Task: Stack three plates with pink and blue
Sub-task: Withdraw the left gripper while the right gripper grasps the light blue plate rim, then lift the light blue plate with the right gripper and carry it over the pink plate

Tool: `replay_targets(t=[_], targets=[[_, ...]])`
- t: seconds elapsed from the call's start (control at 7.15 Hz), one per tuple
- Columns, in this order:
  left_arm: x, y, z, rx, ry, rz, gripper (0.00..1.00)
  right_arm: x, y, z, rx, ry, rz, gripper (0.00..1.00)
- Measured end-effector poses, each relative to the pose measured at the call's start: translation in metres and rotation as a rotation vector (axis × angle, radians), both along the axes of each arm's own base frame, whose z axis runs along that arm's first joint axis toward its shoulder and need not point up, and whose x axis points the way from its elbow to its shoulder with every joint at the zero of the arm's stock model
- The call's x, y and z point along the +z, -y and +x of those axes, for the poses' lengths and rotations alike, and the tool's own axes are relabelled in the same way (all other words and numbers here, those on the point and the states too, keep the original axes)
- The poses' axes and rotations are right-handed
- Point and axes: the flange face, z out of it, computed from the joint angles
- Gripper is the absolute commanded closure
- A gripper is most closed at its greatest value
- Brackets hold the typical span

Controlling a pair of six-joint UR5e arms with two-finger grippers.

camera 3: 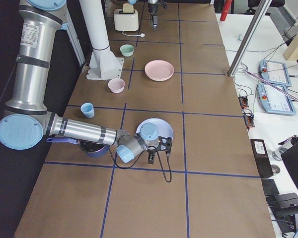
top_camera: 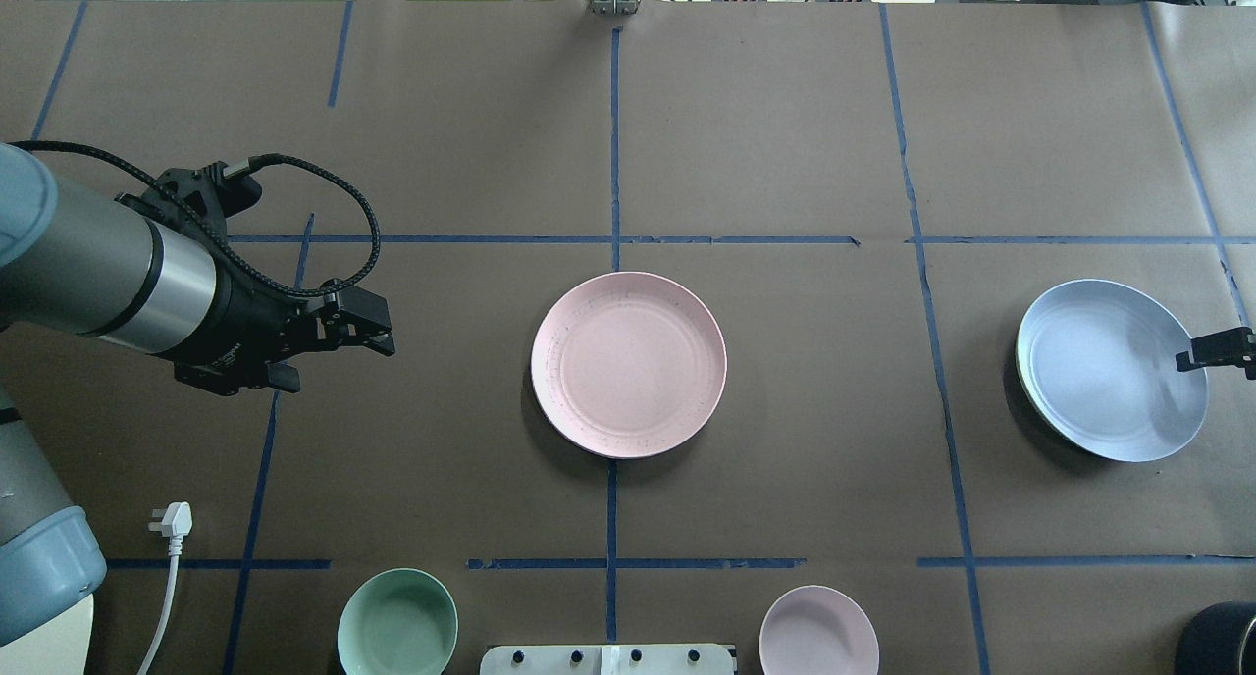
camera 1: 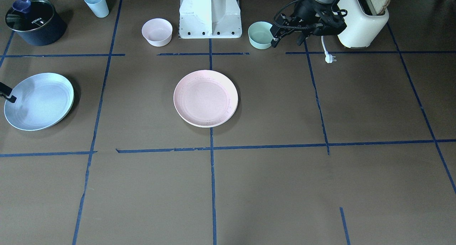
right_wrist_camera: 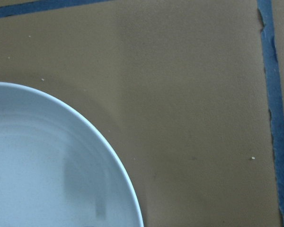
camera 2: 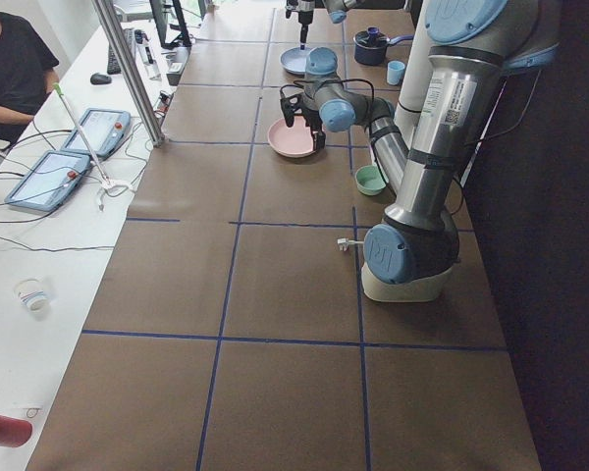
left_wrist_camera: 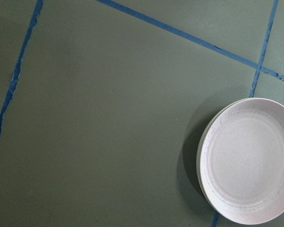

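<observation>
A pink plate (top_camera: 628, 363) lies flat at the table's middle; it also shows at the lower right of the left wrist view (left_wrist_camera: 248, 161). A blue plate (top_camera: 1109, 369) lies at the far right of the overhead view. My right gripper (top_camera: 1202, 354) is at the blue plate's outer rim, one finger over the edge (camera 1: 10, 98); its jaws are mostly out of frame. My left gripper (top_camera: 385, 327) hovers open and empty well left of the pink plate.
A green bowl (top_camera: 397, 624) and a pink bowl (top_camera: 819, 631) sit near the robot base. A toaster (camera 1: 363, 17) with a loose plug (top_camera: 172, 520) stands by the left arm. A dark pot (camera 1: 34, 22) and a blue cup (camera 1: 97, 3) stand behind the blue plate.
</observation>
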Motion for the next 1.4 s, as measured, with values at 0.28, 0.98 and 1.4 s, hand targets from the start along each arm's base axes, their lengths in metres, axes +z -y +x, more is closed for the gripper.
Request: replay_targets(t=[0.28,0.98,1.4], targets=[[0.002,-0.001,-0.003,-0.003,0.004,-0.003,0.00,0.000,-0.001,-0.004,-0.009,0.000,-0.001,0.89],[0.006,-0.002,-0.006,-0.006,0.012,-0.010,0.00,-0.014,-0.004,-0.014,-0.046,0.034,0.012,1.00],[0.019,-0.003,-0.018,-0.019,0.034,-0.018,0.00,-0.046,0.005,0.003,-0.012,0.107,0.027,1.00]])
